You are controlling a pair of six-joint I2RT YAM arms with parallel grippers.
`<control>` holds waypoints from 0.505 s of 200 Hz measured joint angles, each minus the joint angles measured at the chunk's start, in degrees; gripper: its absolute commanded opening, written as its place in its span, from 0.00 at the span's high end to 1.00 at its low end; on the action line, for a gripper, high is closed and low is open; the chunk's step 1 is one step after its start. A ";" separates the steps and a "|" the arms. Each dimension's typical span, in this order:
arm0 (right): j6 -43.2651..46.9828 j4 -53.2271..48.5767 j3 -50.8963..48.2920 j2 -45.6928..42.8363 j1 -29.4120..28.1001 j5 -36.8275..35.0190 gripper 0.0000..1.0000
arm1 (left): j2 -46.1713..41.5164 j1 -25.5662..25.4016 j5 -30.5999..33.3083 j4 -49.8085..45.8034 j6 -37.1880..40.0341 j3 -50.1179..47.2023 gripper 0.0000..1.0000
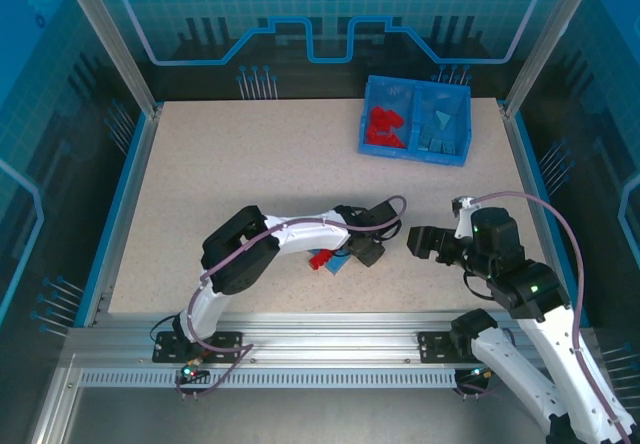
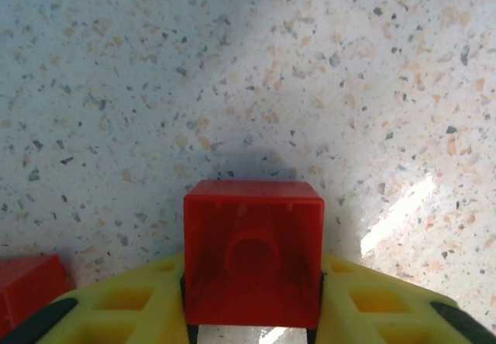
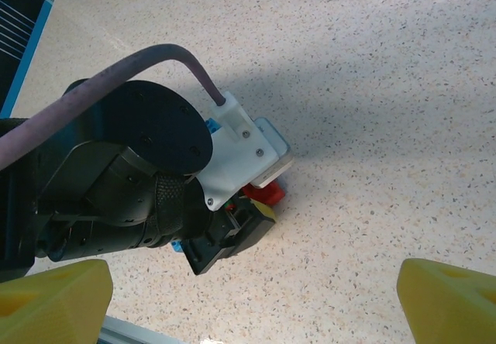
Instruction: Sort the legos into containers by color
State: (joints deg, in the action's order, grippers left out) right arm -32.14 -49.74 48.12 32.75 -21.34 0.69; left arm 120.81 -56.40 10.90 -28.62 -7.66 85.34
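Observation:
In the left wrist view my left gripper [image 2: 253, 286] is shut on a red lego [image 2: 253, 243], its yellow fingers [image 2: 116, 305] pressed against both sides, low over the speckled table. A second red lego [image 2: 27, 286] lies at the lower left. From above, the left gripper [image 1: 362, 250] is down at the table, with a red lego [image 1: 320, 259] and a light blue lego [image 1: 338, 265] beside it under the arm. My right gripper [image 1: 415, 242] hangs open just to its right, holding nothing. The containers [image 1: 366, 114] hold red legos [image 1: 385, 127] in the left compartment and light blue legos [image 1: 440, 129] in the right.
The bin stands at the back right of the table. In the right wrist view the left arm's black wrist [image 3: 132, 181] and its purple cable [image 3: 167, 53] sit close in front of the open right gripper [image 3: 248, 309]. Metal rails [image 1: 320, 349] run along the near edge.

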 measured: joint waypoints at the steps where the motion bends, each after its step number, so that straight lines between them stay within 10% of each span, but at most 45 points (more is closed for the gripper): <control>1: 0.15 0.00 0.00 0.00 0.00 0.04 0.04 | 0.02 0.00 0.00 0.07 0.00 -0.02 0.68; 101: 5.88 -0.31 4.09 2.10 0.00 8.81 0.04 | -12.72 3.17 6.58 11.41 -1.03 -4.26 0.76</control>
State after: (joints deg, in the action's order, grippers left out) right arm -26.26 -50.04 52.21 34.85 -21.34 9.50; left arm 108.09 -53.23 17.47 -17.21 -8.69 81.08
